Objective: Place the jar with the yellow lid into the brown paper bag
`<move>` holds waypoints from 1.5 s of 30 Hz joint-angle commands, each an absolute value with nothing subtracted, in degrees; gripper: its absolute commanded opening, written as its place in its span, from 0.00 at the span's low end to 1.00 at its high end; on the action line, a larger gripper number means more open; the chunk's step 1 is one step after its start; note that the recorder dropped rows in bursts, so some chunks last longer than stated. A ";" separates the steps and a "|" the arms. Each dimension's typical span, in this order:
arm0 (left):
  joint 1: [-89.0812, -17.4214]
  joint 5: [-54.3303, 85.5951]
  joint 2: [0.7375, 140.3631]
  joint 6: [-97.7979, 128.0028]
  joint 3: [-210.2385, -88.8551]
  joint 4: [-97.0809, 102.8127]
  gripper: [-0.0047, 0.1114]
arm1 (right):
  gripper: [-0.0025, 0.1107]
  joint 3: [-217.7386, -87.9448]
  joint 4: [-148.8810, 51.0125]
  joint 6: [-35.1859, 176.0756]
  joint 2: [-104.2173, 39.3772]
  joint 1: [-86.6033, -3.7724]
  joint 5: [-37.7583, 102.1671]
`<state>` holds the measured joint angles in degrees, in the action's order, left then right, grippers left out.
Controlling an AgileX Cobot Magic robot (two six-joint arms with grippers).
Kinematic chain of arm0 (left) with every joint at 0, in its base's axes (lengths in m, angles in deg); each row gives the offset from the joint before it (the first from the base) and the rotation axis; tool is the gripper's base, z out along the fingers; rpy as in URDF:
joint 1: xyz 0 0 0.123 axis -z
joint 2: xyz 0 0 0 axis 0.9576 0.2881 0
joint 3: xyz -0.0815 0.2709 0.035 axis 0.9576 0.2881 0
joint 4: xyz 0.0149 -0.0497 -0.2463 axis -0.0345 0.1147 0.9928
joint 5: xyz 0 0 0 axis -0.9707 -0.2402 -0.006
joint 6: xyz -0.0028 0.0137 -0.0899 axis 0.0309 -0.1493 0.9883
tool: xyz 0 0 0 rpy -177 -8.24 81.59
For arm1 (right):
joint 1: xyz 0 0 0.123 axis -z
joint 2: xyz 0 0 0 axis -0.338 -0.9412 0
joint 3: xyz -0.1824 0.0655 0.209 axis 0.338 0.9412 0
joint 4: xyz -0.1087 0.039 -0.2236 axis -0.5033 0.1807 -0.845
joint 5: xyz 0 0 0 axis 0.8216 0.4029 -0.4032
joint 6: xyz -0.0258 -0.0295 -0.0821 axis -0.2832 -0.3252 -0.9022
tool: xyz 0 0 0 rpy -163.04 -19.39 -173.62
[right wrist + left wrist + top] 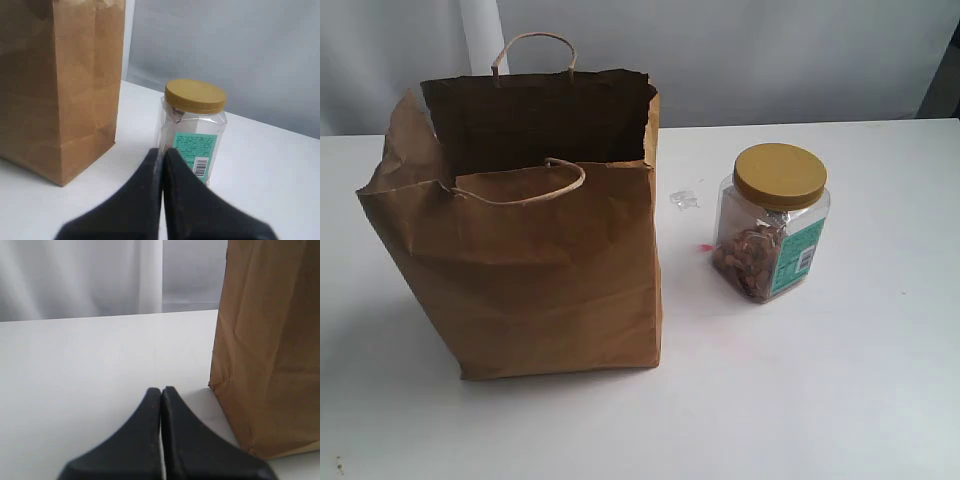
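The brown paper bag (535,250) stands upright and open on the white table, its two loop handles up and its dark inside showing. To its right, apart from it, stands the yellow-lidded jar (772,222), upright, lid on, teal label facing right. Neither gripper shows in the exterior view. In the left wrist view my left gripper (161,391) is shut and empty, well above the table and back from the bag. In the right wrist view my right gripper (161,151) is shut and empty, well back from the jar (192,131), with the bag (60,85) off to one side.
A small crumpled scrap of clear plastic (684,200) lies on the white table (840,400) between bag and jar, with a tiny red speck (705,247) near the jar's foot. A pale curtain and wall close off the back.
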<state>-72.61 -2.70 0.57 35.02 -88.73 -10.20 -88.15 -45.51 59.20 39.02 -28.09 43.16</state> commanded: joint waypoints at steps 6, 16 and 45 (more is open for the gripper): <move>-72.34 -2.16 0.74 35.24 -88.86 -9.98 0.05 | 0.02 -87.94 -45.03 59.29 39.38 -27.66 43.05; -72.34 -2.16 0.74 35.24 -88.86 -9.98 0.05 | 0.02 -87.94 -45.04 59.34 39.38 -27.66 27.45; -72.34 -2.16 0.74 35.24 -88.86 -9.98 0.05 | 0.02 -135.57 -43.03 69.35 1.97 -27.66 67.27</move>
